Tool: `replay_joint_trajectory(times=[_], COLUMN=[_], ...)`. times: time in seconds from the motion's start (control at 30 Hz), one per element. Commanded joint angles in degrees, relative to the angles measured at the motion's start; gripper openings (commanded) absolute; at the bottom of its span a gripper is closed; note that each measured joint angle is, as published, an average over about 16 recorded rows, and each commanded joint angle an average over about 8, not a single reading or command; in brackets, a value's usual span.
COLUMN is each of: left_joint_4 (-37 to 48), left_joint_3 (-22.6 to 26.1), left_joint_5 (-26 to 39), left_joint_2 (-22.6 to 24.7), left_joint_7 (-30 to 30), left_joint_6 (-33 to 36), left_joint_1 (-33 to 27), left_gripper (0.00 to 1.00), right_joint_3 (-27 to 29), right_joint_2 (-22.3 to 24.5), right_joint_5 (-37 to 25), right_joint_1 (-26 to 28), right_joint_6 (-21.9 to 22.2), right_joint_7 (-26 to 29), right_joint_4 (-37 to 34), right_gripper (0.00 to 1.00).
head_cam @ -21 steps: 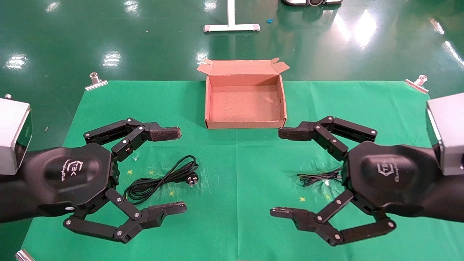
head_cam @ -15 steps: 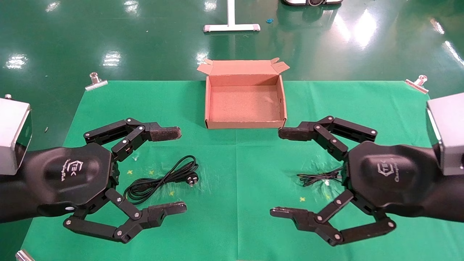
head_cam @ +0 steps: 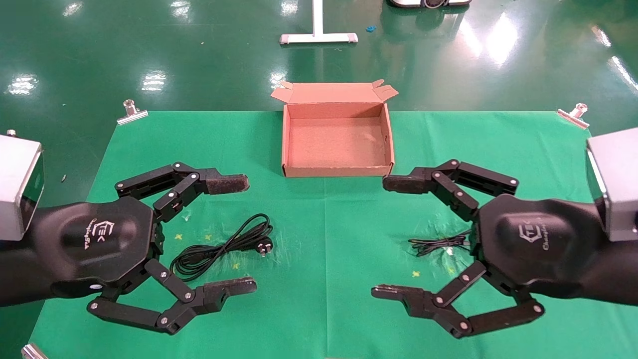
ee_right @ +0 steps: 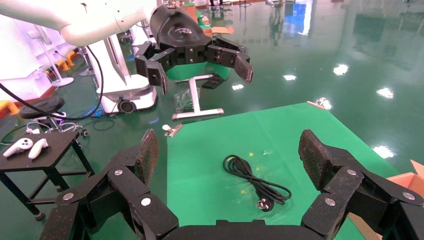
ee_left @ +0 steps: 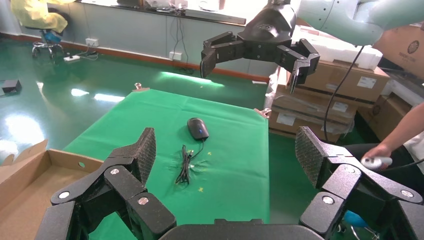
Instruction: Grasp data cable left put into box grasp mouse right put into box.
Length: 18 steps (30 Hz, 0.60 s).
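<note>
So we're right at the start here, nothing grabbed yet. Over on our left, the left gripper [head_cam: 239,234] hovers above the green-covered table [head_cam: 324,239] with its fingers [head_cam: 227,183] spread wide and nothing in them. The power cable [head_cam: 219,249], a loosely coiled black cord with a plug on the end, lies on the cloth roughly below that gap, so we'd guess it's the first pick.

In the middle, at the far edge of the table, sits the box [head_cam: 337,172], brown cardboard, lid flap tipped back, nothing inside.

On the right, the right gripper [head_cam: 386,237] also hangs open and empty. The mouse [ee_left: 198,128] is hidden under that arm from the head camera, but the left wrist view shows it: black, flat on the cloth, its thin cord [ee_left: 185,165] bunched just beside it.

Next move, as we read it: drop the left gripper straight down over the coil, pinch several loops at once so it doesn't unravel, then carry it to the box.
</note>
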Motion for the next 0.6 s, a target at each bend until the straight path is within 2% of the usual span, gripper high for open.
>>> replay_joint_trajectory(times=[0.03,0.5,0.6], left_joint_4=[0.0,0.0,-0.7], left_joint_3=[0.0,0.0,0.5], left_joint_5=[0.0,0.0,1.8], left_joint_2=[0.0,0.0,-0.6], left_joint_7=[0.0,0.0,0.1], left_joint_6=[0.0,0.0,0.1], left_joint_1=[0.0,0.0,-0.4], left_gripper=[1.0,1.0,1.0], right_joint_3=[0.0,0.0,-0.3], right_joint_2=[0.0,0.1,0.7], right_joint_5=[0.0,-0.1,-2.0], right_joint_1=[0.0,0.0,0.2], right_joint_6=[0.0,0.0,0.1], right_joint_7=[0.0,-0.1,-0.8], right_joint_4=[0.0,0.0,0.6], right_gripper=[1.0,1.0,1.0])
